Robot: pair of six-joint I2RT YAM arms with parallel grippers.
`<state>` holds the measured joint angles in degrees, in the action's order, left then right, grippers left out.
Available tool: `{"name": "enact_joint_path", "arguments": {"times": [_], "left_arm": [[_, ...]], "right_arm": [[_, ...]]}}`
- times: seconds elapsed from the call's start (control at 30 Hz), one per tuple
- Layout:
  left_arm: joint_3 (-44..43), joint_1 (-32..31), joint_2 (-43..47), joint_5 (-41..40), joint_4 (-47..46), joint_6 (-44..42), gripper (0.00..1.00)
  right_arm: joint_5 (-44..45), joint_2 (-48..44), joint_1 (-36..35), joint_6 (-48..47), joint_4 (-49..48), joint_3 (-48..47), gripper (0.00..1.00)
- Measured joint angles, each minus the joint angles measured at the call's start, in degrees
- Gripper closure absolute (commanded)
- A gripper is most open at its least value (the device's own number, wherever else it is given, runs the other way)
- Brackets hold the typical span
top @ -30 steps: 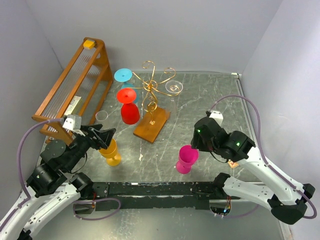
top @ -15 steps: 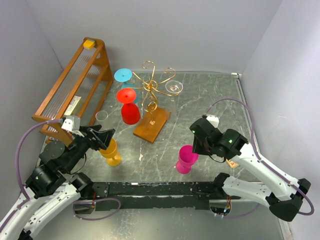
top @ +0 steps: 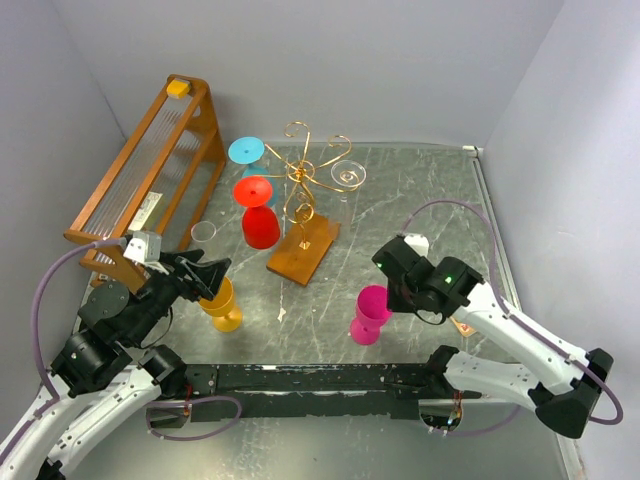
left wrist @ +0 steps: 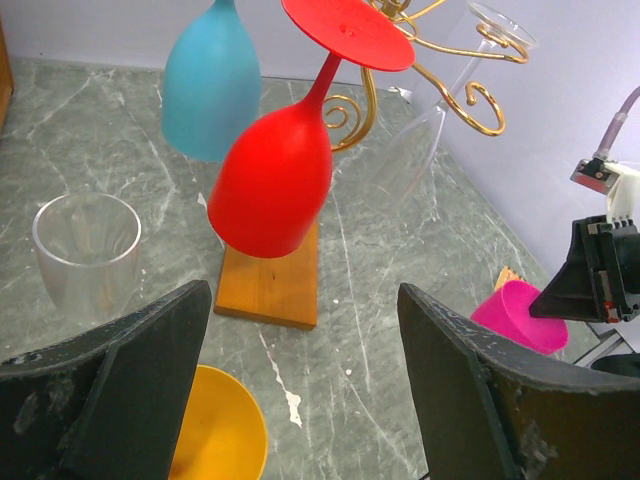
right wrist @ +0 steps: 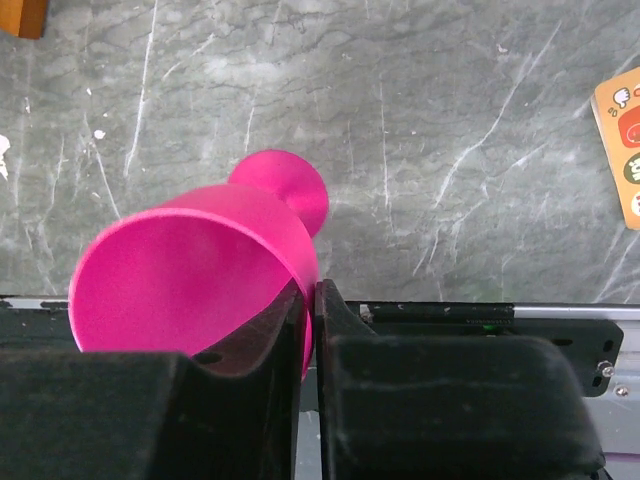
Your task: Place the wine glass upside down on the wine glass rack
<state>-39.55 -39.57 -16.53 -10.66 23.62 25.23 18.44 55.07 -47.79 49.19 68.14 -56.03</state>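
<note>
A pink wine glass [top: 372,312] stands upright on the table near the front, right of centre. My right gripper [top: 392,296] is shut on its rim. In the right wrist view one finger sits inside the pink wine glass [right wrist: 190,270] and the other outside, the right gripper [right wrist: 312,300] pinching the wall. The wine glass rack [top: 303,200], gold wire on a wooden base, stands mid-table with red [top: 258,215], blue [top: 246,150] and clear [top: 348,176] glasses hanging upside down. My left gripper [top: 215,275] is open above a yellow glass [top: 222,305], holding nothing; the left wrist view shows this gripper [left wrist: 303,296] and the rack base [left wrist: 270,285].
A tall orange-brown wooden frame [top: 150,170] stands at the back left. A clear tumbler [top: 203,233] sits beside it, left of the rack. A small printed card [top: 465,328] lies on the table under my right arm. Grey walls close in the left and right sides.
My right gripper has moved down to the pink glass and shut on its rim. The left arm has stayed still.
</note>
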Motion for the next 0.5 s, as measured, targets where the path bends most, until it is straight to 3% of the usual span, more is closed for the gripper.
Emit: {"name": "enact_joint_path", "arguments": {"times": [0.27, 0.5], "left_arm": [[0.00, 0.00, 0.20, 0.50, -0.20, -0.61, 0.13], [-0.26, 0.00, -0.81, 1.62, -0.87, -0.85, 0.13]], "right_arm": [[0.46, 1.05, 0.00, -2.23, -0.55, -0.26, 1.00], [2.67, 0.98, 0.00, -4.61, -1.01, -6.58, 1.00]]}}
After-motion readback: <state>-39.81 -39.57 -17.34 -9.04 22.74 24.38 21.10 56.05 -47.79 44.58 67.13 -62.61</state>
